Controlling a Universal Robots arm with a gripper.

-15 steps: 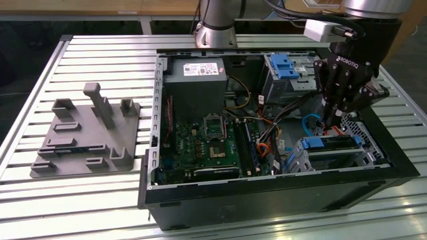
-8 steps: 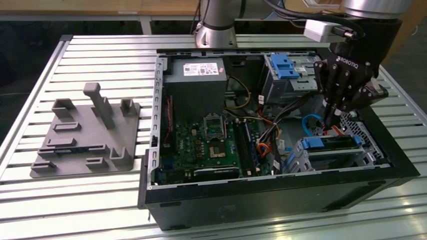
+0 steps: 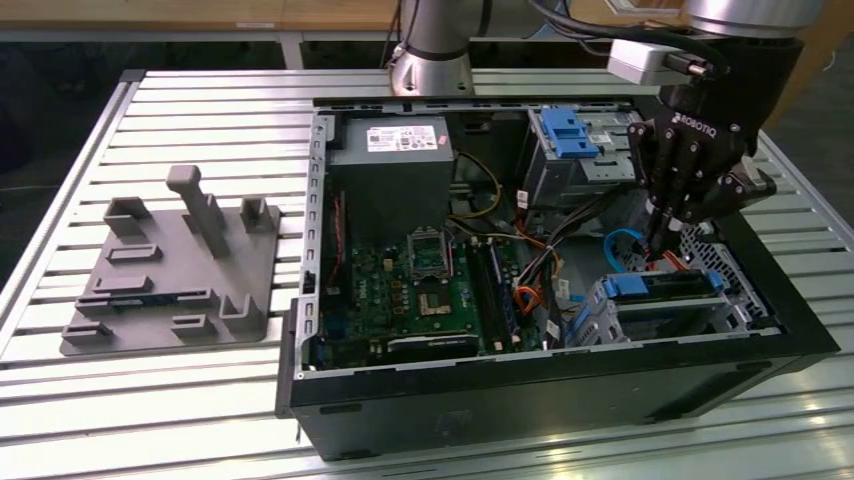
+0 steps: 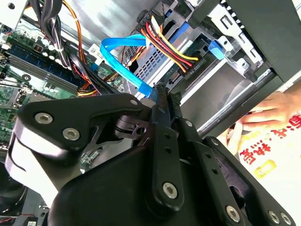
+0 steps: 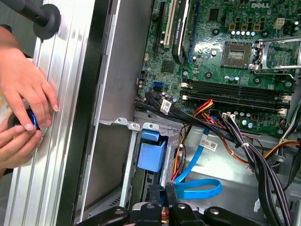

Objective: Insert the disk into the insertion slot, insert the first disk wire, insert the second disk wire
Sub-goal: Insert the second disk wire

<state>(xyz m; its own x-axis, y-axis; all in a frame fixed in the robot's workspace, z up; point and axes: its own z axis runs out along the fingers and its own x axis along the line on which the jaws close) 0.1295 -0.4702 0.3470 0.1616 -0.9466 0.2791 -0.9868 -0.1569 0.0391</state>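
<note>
Over slatted table (image 3: 200, 390), end effector (image 3: 663, 243) closed.

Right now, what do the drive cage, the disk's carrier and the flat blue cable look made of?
The insertion slot: thin bare sheet metal, dull silver, perforated walls. The disk carrier: bright blue, probably moulded plastic, with a smooth matte look. The flat blue cable: flexible glossy ribbon, likely plastic-jacketed, since it bends in a loop.

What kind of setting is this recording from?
Probably a lab or workshop bench for PC assembly trials: an open computer case lies on a slatted aluminium table, a grey fixture plate sits beside it, and the gripper reaches down into the case.
</note>
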